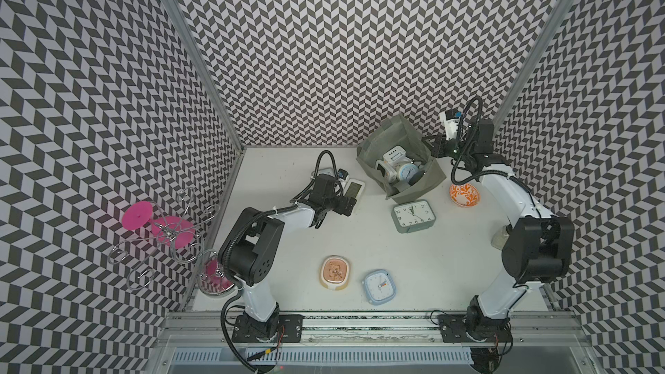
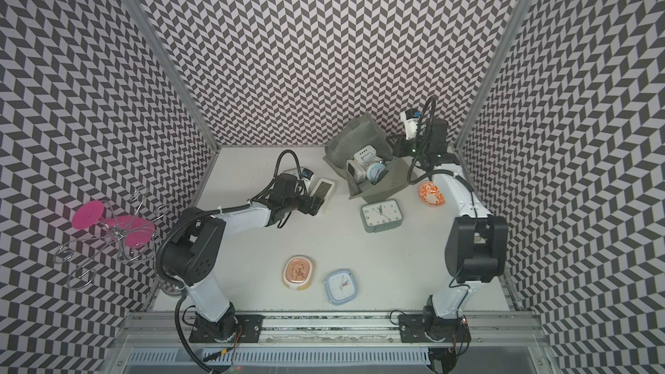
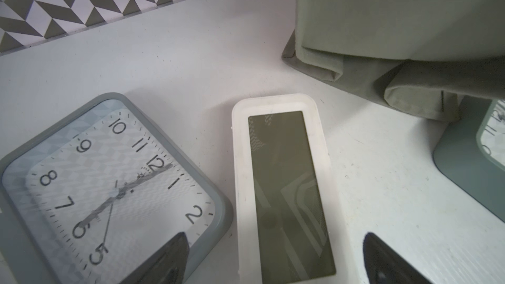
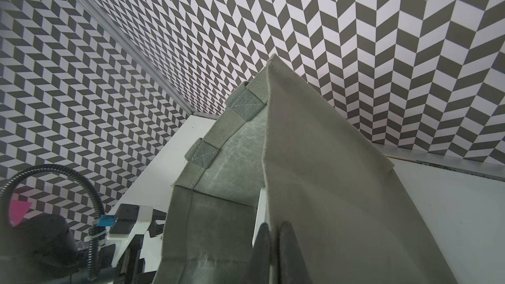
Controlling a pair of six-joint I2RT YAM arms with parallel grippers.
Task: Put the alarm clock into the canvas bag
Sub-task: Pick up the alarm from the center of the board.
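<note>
Alarm clock (image 3: 284,187), white with a blank screen, lies face up toward the tabletop's far edge, near the canvas bag (image 1: 430,174) by the far right corner. Your left fingers (image 3: 169,255) hang spread wide, one on either side of it. Lower straight and close across its narrow sides, clear of the grey clock (image 3: 109,187) just beside it. Your right fingers (image 4: 289,247) pinch the bag's rim; hold that mouth open. White tabletop (image 1: 414,275), black-and-white chevron walls (image 1: 360,48).
</note>
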